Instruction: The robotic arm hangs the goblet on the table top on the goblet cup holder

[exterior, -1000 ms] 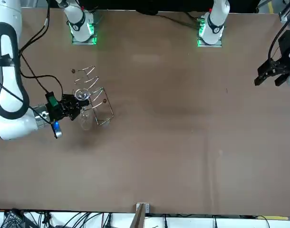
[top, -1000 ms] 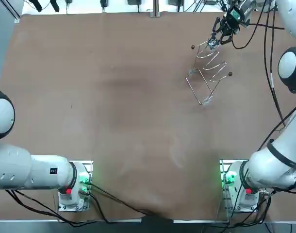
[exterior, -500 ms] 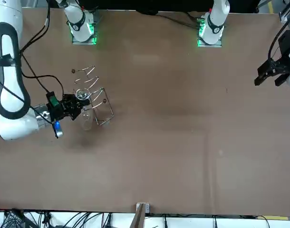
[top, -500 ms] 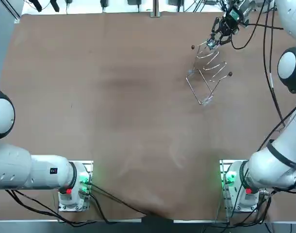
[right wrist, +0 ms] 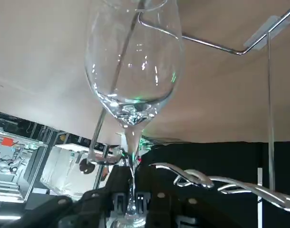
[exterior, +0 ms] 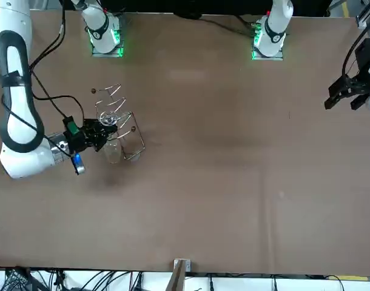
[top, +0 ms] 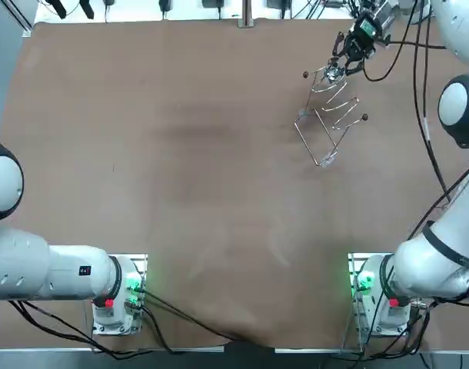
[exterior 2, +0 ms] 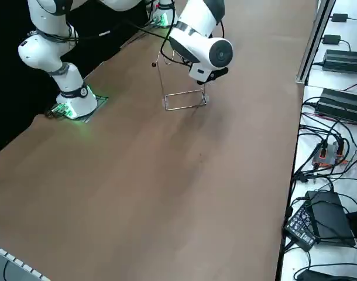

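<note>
Since the right gripper (right wrist: pixel 134 197) pinches the goblet (right wrist: pixel 133 61) by its stem, right at the rails of the goblet cup holder (top: pixel 330 108), a slightly off slide could clink glass on wire or tip it over.

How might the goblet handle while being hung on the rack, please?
Probably fragile: the goblet is thin clear glass on a slender stem. Likely slippery, since the right hand, at the rack, pinches only that stem. Bowl-heavy, it may pivot there.
</note>
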Action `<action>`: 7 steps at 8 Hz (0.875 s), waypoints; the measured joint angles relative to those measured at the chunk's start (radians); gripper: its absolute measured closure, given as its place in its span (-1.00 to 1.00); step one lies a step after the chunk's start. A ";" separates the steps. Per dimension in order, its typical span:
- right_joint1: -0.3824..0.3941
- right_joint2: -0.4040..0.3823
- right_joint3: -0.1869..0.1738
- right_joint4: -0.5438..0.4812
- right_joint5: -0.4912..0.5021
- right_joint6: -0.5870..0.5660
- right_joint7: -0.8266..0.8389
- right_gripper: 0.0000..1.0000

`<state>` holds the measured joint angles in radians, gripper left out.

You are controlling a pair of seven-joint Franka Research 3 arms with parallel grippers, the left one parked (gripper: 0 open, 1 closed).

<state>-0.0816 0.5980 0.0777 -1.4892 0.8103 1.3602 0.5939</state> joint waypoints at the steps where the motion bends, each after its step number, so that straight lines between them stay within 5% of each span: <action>1: 0.002 0.000 0.000 0.000 0.005 0.000 0.000 0.81; 7: 0.024 0.000 0.000 -0.006 0.031 -0.002 0.006 0.81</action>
<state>-0.0573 0.5980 0.0781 -1.4952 0.8418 1.3585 0.6000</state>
